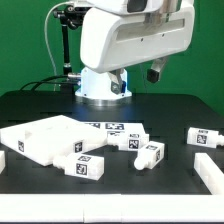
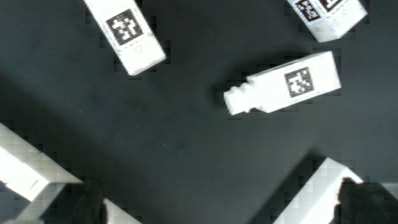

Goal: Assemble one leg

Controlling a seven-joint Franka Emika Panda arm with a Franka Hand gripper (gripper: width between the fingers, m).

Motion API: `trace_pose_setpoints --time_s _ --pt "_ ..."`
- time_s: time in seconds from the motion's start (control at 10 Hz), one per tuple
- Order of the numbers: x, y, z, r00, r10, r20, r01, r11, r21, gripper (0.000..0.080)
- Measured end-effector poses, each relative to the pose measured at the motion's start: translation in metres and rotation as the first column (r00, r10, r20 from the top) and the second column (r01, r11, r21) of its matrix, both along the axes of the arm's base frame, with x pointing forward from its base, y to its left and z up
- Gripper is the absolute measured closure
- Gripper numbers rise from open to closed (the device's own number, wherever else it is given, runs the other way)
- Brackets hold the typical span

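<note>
Several small white legs with black-and-white tags lie on the black table. In the exterior view they are at the front, in the middle and at the right. The wide white panel lies at the exterior view's left. My gripper hangs high above the table, open and empty. The wrist view shows three legs far below: one near the middle, two others further off. My gripper holds nothing between its spread fingers.
The strip of printed tags, the marker board, lies behind the panel. A white part sits at the front right and another white piece at the left edge. The robot base stands at the back.
</note>
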State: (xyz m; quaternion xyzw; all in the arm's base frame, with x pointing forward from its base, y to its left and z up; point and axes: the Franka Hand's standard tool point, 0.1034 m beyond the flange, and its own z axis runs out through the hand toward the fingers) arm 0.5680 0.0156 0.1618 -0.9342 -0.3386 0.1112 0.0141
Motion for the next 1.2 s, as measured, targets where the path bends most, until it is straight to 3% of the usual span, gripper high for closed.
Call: trace_pose_setpoints --time_s 0.5,0.7,0.8,0.9,1.0,1.2 --pt "-0.002 -0.005 -0.002 0.999 0.036 -0.010 -0.035 0.999 0.012 0.0150" --pt "-0.004 -0.054 -0.021 0.990 0.133 0.036 -0.135 0.989 0.053 0.0150" --pt "-0.009 -0.072 -0.041 0.981 0.174 0.082 -0.179 0.981 0.068 0.0150" --pt "-0.016 -0.082 -0.058 0.979 0.174 0.106 -0.183 0.980 0.085 0.0150" --pt "-0.018 -0.086 -0.065 0.980 0.162 0.118 -0.173 0.981 0.087 0.0150" --pt "-0.017 -0.084 -0.064 0.979 0.165 0.120 -0.176 0.980 0.087 0.0150"
